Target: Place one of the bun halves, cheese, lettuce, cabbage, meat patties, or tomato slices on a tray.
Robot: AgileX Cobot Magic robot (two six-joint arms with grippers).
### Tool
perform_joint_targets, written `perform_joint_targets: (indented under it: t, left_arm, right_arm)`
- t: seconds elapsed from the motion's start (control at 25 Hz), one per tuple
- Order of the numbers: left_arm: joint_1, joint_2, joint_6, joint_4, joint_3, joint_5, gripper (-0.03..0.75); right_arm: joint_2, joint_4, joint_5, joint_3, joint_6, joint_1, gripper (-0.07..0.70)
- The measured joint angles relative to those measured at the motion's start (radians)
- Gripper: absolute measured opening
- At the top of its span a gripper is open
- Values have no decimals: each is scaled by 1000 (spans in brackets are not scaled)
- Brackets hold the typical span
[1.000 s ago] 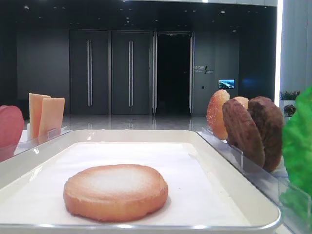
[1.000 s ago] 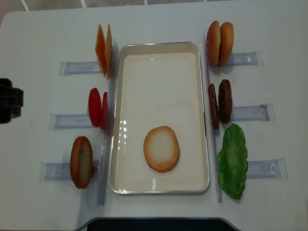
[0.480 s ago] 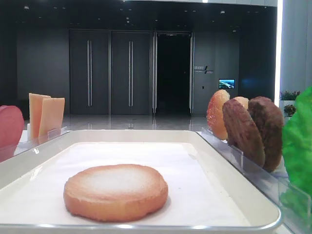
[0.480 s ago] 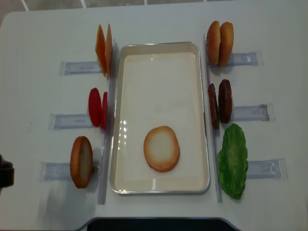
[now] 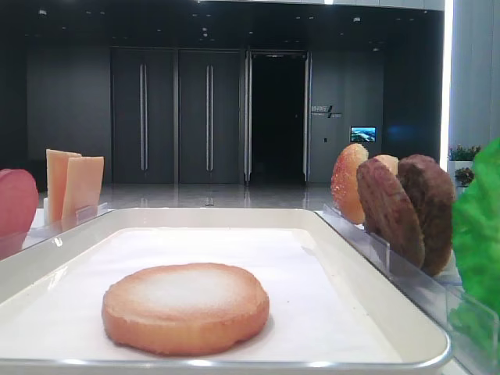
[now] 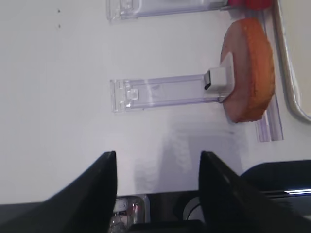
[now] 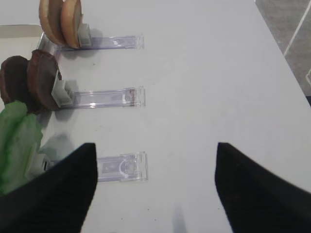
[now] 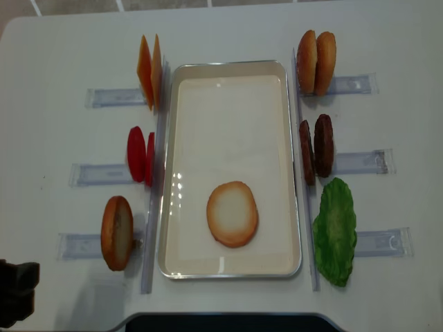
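Golden bun half [image 8: 232,214] flat on white tray [image 8: 228,69], well apart from empty, open-jawed left gripper [image 6: 158,167].

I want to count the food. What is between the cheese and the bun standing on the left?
Two red tomato slices, seen from above.
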Motion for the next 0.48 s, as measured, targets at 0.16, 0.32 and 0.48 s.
perform_joint_targets:
  t: [0.16,0.32,0.48]
  left_arm:
    - [23,-4,7,-2,17,-36,408]
    - [84,-23,8,-2,22,-48,408]
    - [137,-81,11,-5,23,-48,408]
  right_arm:
    - [0,0,0,0,0,0,514]
    - [0,0,0,0,0,0,514]
    - [0,0,0,0,0,0,514]
